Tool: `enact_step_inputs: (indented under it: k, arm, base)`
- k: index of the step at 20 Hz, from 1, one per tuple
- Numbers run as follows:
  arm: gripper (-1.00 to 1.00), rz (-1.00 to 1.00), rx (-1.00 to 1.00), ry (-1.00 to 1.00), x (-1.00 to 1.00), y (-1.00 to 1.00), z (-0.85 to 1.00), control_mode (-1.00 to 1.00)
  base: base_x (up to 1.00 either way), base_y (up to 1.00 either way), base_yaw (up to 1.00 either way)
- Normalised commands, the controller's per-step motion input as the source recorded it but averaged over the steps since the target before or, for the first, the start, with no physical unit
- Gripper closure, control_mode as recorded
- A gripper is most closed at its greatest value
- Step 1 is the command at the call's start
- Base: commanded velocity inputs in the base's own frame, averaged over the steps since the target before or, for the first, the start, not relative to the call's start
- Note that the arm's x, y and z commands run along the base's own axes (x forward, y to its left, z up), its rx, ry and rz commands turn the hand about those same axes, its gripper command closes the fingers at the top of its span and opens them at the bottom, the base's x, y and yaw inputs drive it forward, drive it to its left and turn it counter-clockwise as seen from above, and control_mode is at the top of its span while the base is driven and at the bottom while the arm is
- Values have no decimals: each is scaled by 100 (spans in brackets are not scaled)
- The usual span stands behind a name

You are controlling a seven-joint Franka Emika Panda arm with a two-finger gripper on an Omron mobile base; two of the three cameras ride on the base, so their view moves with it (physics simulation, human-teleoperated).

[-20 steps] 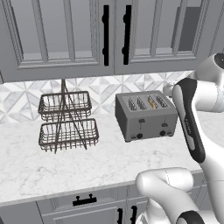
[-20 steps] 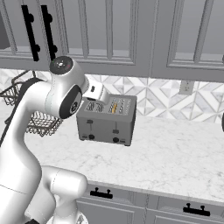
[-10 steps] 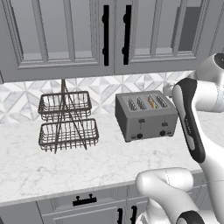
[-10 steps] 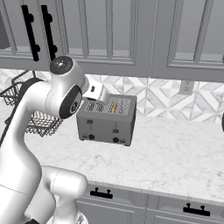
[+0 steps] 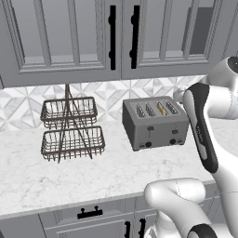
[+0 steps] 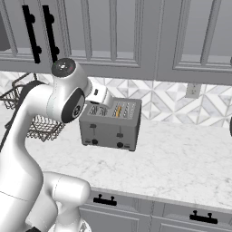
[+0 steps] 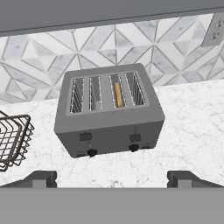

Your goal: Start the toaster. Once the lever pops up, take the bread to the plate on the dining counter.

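Toaster (image 7: pixel 109 111) sits on the marble worktop (image 5: pixel 69 176) close to the patterned backsplash, its front with two levers and two knobs turned out toward the robot, which I judge leaves the levers reachable from above and in front. The bread (image 7: pixel 117 95) stands on edge, sunk in the third slot from the left as the hand view has it, with only its golden top edge showing; the right lever looks to be down its track, below the left one, so toasting seems already started. The gripper (image 7: pixel 112 181) hangs above and in front of the toaster, apart from it, its jaws spread wide with nothing between them, a sensible stance for waiting on the lever that serves the loaded slot pair, the right one in the hand view.

The hand view looks straight into the slots and makes clear which one is filled, and it also catches a wall socket (image 7: pixel 214 30) at its upper right. The left base view shows the two-tier wire basket rack (image 5: pixel 71 128) standing well apart to the toaster's left, and the cabinet doors (image 5: pixel 123 37) overhead. The right base view shows the long bare stretch of worktop to the toaster's right, while the arm's wrist overlaps only the toaster's upper left corner there, so both levers can still be read from that side
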Motion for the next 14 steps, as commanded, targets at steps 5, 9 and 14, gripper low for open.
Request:
enact_step_inputs:
  k: [5, 9, 14]
  arm:
    - [-100, 0, 0, 0, 0, 0, 0, -100]
    - [-100, 0, 0, 0, 0, 0, 0, -100]
    - [-100, 0, 0, 0, 0, 0, 0, -100]
  base:
    - [0, 0, 0]
    - [0, 0, 0]
    - [0, 0, 0]
